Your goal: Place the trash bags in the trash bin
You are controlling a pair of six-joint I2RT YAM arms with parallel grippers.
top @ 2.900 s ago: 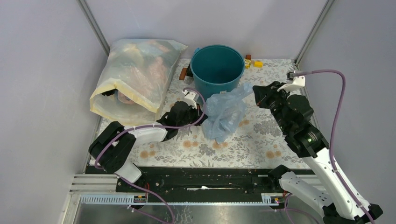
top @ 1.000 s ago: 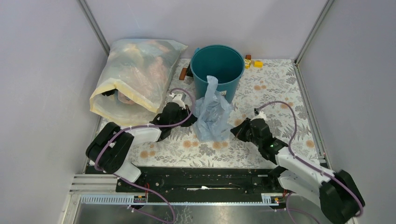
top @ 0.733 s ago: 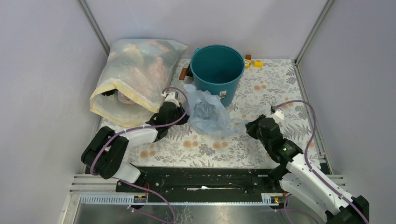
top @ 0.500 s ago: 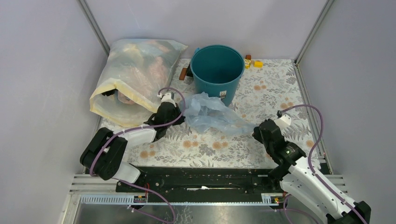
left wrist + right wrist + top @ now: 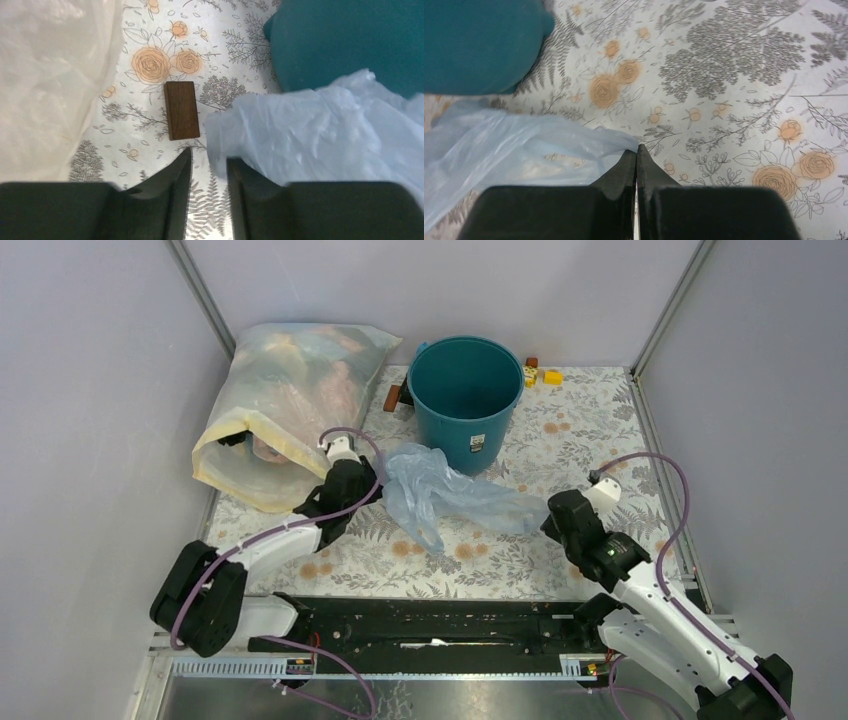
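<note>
Your right pincer [image 5: 636, 151] clamps the bag [image 5: 440, 490] by a corner on the table [image 5: 570, 430]. Your left pincer [image 5: 209, 167] stands parted at its edge.

Pale lilac walls [image 5: 90, 390] close in at 9, 12 and 3 o'clock, with metal posts [image 5: 201, 295] in the far corners. The bench [image 5: 600, 430] has a floral-print top; a black rail [image 5: 430, 625] runs along 6 o'clock.
</note>
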